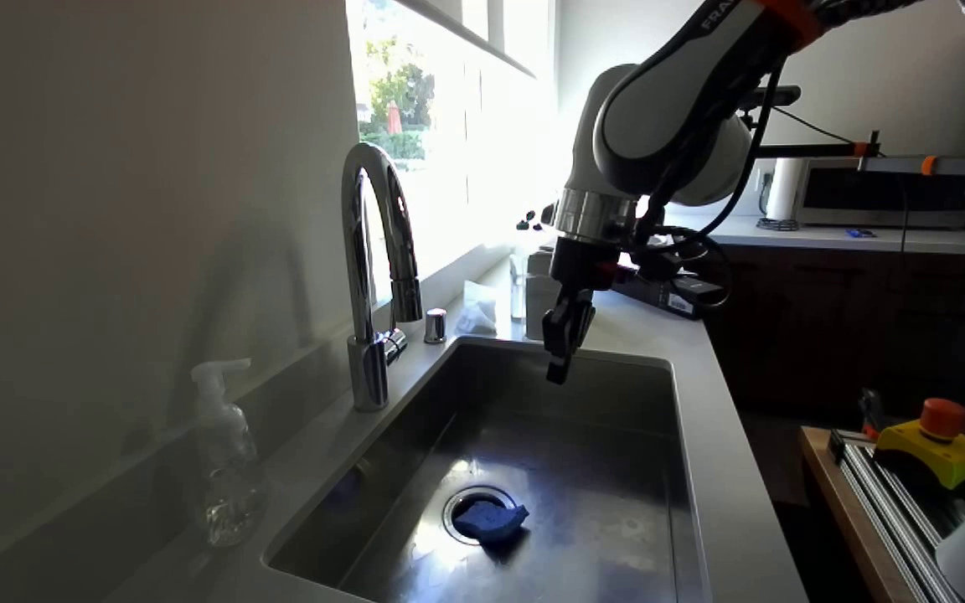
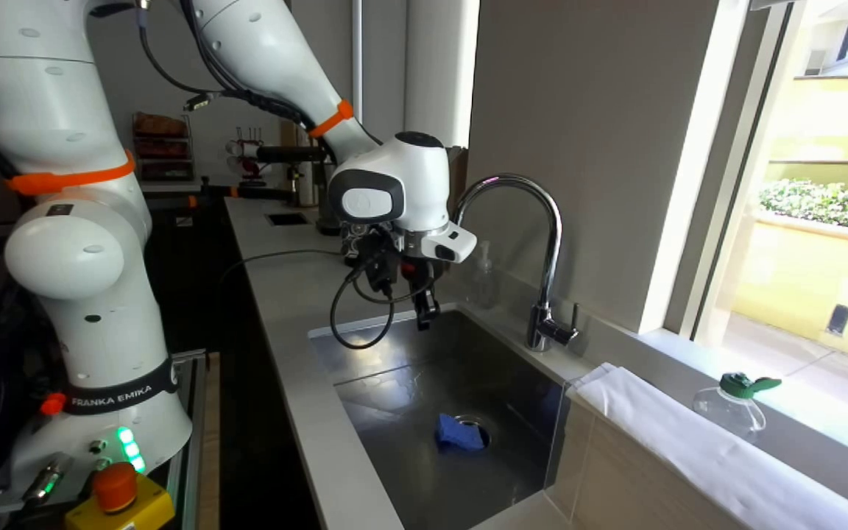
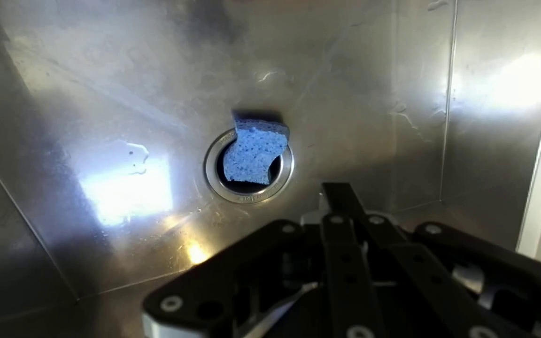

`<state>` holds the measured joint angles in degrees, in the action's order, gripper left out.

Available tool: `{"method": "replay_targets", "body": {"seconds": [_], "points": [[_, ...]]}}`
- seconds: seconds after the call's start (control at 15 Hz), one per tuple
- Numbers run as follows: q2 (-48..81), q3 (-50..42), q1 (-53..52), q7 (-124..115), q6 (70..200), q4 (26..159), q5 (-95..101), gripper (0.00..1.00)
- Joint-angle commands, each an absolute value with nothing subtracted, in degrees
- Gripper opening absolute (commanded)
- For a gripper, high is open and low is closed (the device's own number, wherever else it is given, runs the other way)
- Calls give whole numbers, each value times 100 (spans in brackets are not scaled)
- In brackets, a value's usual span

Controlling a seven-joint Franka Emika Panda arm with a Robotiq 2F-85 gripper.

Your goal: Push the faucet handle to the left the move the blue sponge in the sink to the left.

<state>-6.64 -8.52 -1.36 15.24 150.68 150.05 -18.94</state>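
Looking through the wrist view, we see jaws pressed together and the blue sponge (image 3: 255,152) partly covering the drain (image 3: 251,195) of the sink (image 3: 345,98), while only exterior views show the faucet (image 1: 358,276) by the table's (image 1: 725,469) wall-side edge.

The faucet (image 1: 357,268) is glossy metal, the sponge (image 3: 254,155) matt and porous.
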Motion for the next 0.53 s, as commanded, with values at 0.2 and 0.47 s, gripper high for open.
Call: {"method": "replay_targets", "body": {"seconds": [0.2, 0.47], "points": [[-678, -758, -39, 1518, 15052, 14996, -1897, 1], [44, -680, -50, 1222, 15316, 14631, -1947, 0]]}}
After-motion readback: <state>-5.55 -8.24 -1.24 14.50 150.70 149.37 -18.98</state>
